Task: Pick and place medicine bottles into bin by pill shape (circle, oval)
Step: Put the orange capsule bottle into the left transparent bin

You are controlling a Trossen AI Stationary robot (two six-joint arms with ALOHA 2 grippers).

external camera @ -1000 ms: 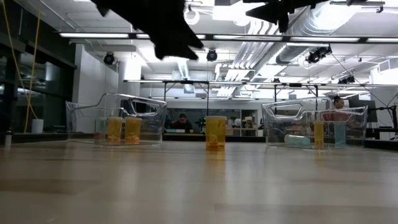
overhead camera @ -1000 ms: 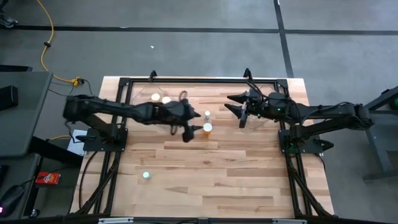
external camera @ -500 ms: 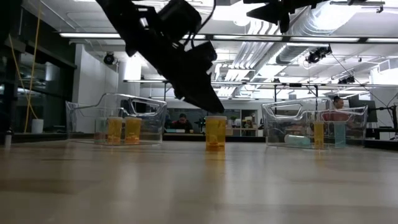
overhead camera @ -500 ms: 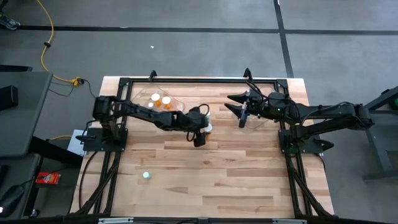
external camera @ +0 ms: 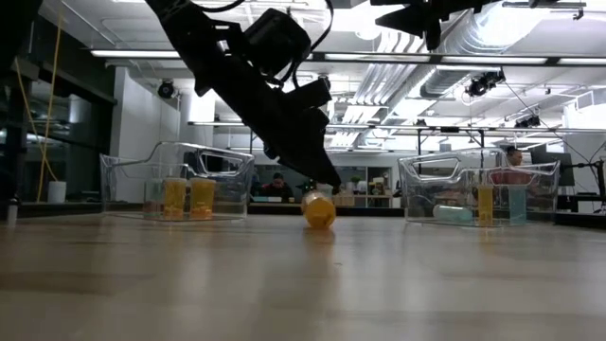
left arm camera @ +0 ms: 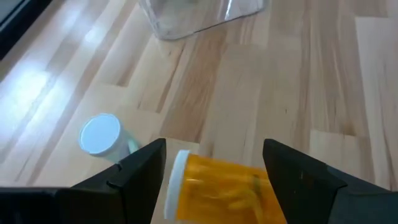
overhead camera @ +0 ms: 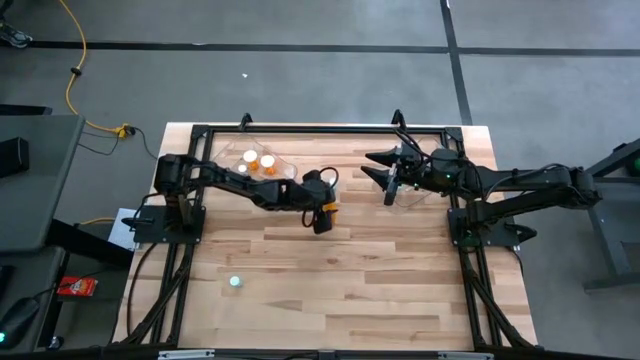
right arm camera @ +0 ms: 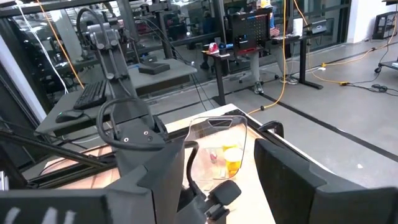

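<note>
Bottle (left arm camera: 224, 186) orange, white-capped, lying sideways between wide-spread left tool (left arm camera: 214, 165) fingers.

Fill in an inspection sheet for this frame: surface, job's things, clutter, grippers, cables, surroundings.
Surface: pale wooden plank table.
Job's things: orange medicine bottle with white cap lying on its side; small pale bottle beside it; clear plastic bins holding orange bottles.
Clutter: nothing seen.
Grippers: left gripper open, straddling the tipped bottle; right gripper open, raised just right of the table's middle.
Cables: yellow cable on the floor.
Surroundings: workshop desks, seated people behind.
</note>
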